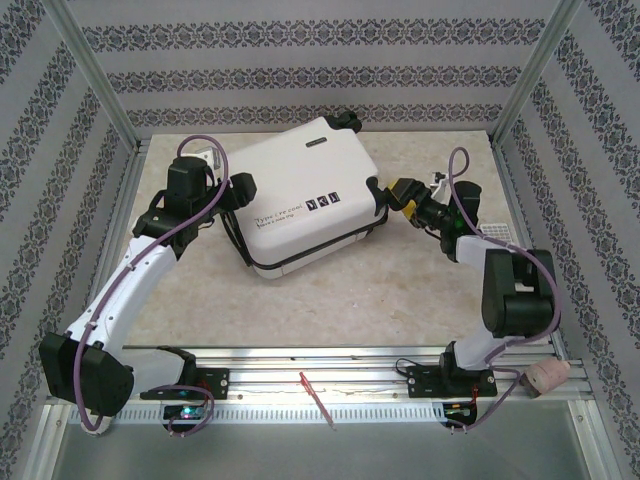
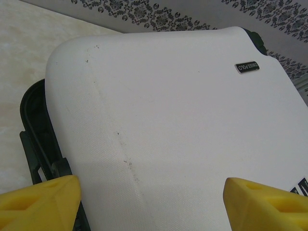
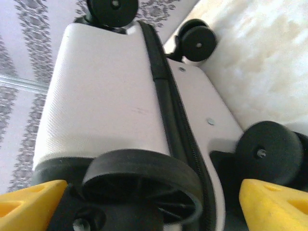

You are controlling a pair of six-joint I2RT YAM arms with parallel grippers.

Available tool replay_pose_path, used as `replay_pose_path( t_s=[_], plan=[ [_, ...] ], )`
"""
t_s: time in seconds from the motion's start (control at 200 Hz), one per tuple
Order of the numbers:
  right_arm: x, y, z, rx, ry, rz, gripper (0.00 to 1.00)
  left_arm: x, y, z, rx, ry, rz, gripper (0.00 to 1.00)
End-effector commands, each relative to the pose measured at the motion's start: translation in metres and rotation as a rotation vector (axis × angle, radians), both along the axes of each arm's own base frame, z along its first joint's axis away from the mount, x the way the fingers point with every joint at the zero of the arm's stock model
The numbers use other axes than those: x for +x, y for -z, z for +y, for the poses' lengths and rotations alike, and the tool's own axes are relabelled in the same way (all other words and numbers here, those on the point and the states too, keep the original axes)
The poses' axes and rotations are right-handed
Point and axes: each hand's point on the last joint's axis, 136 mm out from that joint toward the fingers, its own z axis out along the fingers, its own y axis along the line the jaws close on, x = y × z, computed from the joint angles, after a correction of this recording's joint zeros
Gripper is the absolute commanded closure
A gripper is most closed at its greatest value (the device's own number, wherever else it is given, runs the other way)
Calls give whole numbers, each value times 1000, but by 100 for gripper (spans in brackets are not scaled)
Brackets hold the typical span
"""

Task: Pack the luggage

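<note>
The widest free room is the bare table [image 1: 300, 310] on the near side of the luggage [image 1: 305, 195], between its long edge and the arm bases. The closed case blocks the far middle, and its far corner comes close to the back wall [image 1: 300, 110], leaving only a narrow strip behind it. At its left end the left gripper [image 1: 238, 190], fingers spread, takes up the gap toward the side wall; at the other end the right gripper [image 1: 402, 192] has a black wheel [image 3: 139, 185] between its spread fingers, with bare table beyond
</note>
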Motion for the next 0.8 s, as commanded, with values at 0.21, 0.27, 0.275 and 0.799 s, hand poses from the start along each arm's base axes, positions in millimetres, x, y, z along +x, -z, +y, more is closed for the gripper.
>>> replay_pose_path(
  t_s=[0.21, 0.27, 0.275, 0.799],
  plan=[
    [12, -36, 20, 176, -50, -136, 41, -4, -2, -7, -6, 21, -23, 22],
    [13, -51, 25, 191, -74, -171, 47, -5, -3, -7, -4, 21, -25, 22],
    [12, -52, 25, 192, -77, -175, 48, -5, -3, -7, -4, 20, -25, 22],
    [3, -128, 67, 150, -235, -358, 55, -6, -1, -7, -9, 21, -23, 22]
  ],
)
